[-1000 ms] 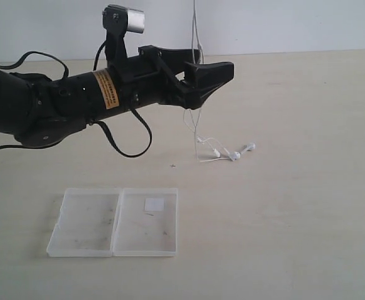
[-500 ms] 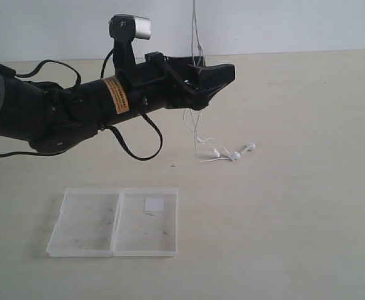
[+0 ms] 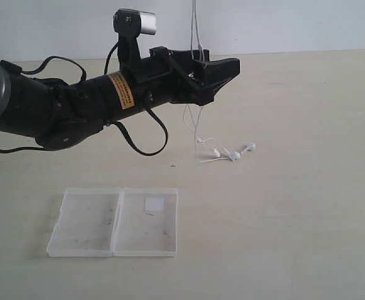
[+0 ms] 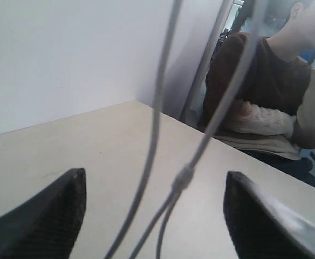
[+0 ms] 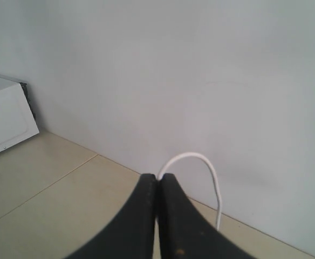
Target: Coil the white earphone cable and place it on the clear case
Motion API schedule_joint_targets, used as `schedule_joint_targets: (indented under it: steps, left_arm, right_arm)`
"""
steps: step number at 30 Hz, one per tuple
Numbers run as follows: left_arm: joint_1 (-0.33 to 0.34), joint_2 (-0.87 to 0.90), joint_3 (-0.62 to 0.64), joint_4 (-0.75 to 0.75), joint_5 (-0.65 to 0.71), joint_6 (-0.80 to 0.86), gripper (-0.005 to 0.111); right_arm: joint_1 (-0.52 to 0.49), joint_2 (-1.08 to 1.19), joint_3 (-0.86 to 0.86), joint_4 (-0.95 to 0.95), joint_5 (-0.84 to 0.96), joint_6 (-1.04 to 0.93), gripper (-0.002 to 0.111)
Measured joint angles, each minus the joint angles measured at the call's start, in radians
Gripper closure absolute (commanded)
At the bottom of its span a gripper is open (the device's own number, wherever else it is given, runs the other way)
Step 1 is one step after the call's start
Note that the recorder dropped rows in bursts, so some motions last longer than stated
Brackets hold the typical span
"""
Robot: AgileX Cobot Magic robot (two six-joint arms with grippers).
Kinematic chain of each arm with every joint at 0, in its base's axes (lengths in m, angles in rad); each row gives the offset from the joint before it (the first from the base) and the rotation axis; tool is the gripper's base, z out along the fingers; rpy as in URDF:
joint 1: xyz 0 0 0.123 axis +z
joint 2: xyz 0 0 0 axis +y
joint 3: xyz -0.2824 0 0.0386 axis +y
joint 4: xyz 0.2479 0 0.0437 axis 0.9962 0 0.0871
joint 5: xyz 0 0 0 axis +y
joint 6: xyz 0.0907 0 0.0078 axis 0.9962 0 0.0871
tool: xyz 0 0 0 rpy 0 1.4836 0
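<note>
The white earphone cable [image 3: 195,28] hangs taut from above the frame, and its earbuds [image 3: 234,154] lie in a loose tangle on the table. My left gripper [image 3: 206,64] is open around the hanging strands, well above the table. In the left wrist view the cable [image 4: 153,129] and its small inline piece [image 4: 183,178] pass between the two dark fingers [image 4: 52,216] without touching them. My right gripper [image 5: 158,178] is shut on the cable [image 5: 203,160], which loops out over the tips. The clear case [image 3: 114,222] lies open and flat at the table's front left.
The thick black left arm [image 3: 51,112] with its looping black cables [image 3: 146,147] stretches in from the left above the table. A white wall [image 3: 282,25] runs behind the table's far edge. A seated person [image 4: 265,91] shows beyond the table in the left wrist view.
The left arm has reached slightly further right. Its jaws have narrowed slightly around the hanging cable. The earbuds and the case have stayed put.
</note>
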Motion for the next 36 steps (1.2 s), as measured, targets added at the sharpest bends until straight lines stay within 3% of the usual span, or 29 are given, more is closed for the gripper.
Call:
schedule_joint_targets:
  steps: [8,27,31,36]
  left_arm:
    - [0.000,0.000,0.000,-0.002,0.002,0.000,0.065]
    - [0.000,0.000,0.000,0.019,0.019,0.014,0.069]
    - [0.000,0.000,0.000,0.019,0.019,0.014,0.080]
    - [0.000,0.000,0.000,0.030,0.020,0.014,0.104]
  right_arm:
    - [0.000,0.000,0.000,-0.004,0.000,0.002,0.108]
    - [0.000,-0.012,0.000,-0.101,0.000,0.068,0.108]
    - [0.000,-0.012,0.000,-0.103,0.000,0.074,0.108]
    - [0.000,-0.012,0.000,-0.108,0.000,0.074,0.108]
